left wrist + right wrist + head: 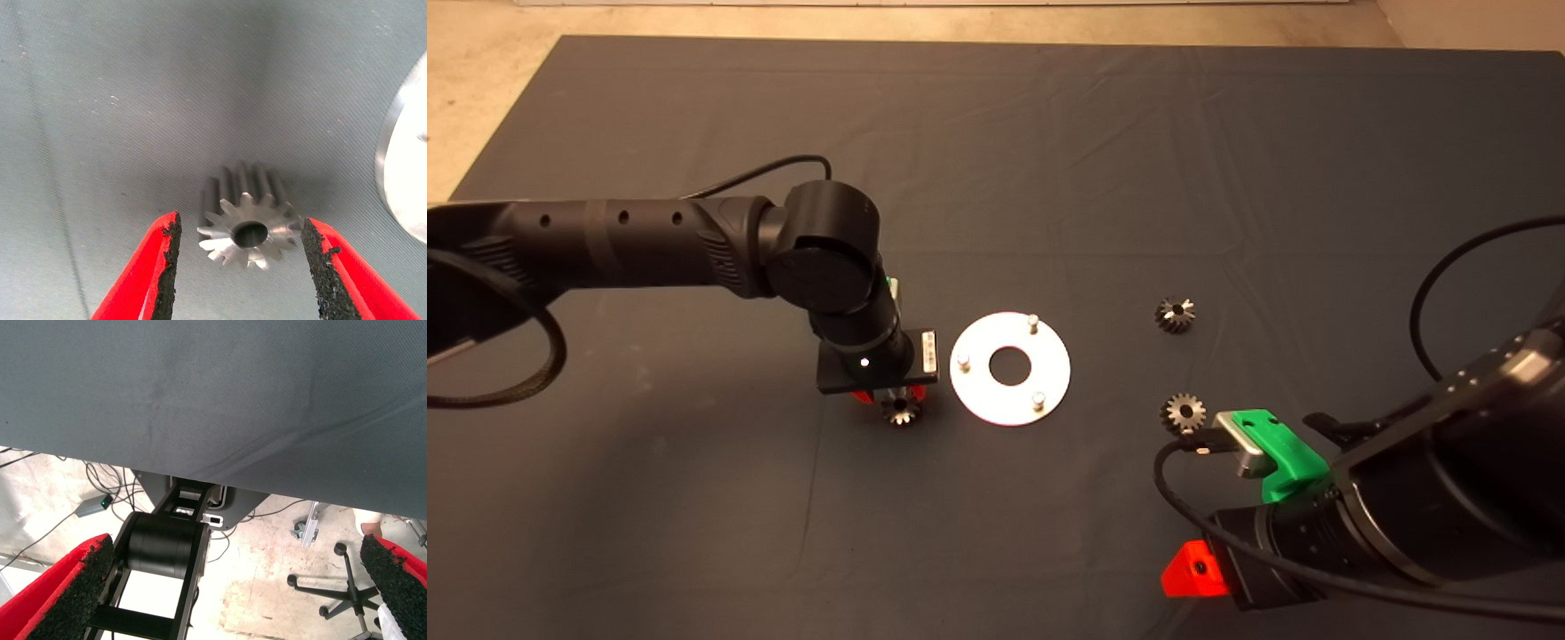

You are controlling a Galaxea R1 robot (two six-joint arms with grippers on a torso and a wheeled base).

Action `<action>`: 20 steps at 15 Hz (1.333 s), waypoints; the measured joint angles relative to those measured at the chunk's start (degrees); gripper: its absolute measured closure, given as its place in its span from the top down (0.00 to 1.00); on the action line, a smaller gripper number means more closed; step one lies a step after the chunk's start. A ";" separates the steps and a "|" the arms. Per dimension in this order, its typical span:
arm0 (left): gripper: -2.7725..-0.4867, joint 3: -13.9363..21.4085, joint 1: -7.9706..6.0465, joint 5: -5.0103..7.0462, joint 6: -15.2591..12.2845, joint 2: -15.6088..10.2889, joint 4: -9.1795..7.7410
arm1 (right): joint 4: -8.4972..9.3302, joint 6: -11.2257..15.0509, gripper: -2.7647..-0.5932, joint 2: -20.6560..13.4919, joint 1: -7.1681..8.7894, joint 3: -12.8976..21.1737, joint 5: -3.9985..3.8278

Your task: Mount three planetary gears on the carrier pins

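Your left gripper sits just beside the carrier plate, its fingers closed on one planetary gear. The plate's three pins stand bare. Two more gears lie apart on the plate's far side, near your parked right gripper, fingers wide.

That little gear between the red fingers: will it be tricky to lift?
The gear looks like solid metal, so probably stiff and heavy for its size. Its shiny teeth may slip on the left gripper pads. Its bore points up, so a nudge shouldn't roll it.
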 joint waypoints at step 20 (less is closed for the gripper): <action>0.43 0.20 0.02 0.04 -0.15 -0.01 0.00 | 0.00 0.00 1.00 0.00 0.00 0.00 0.02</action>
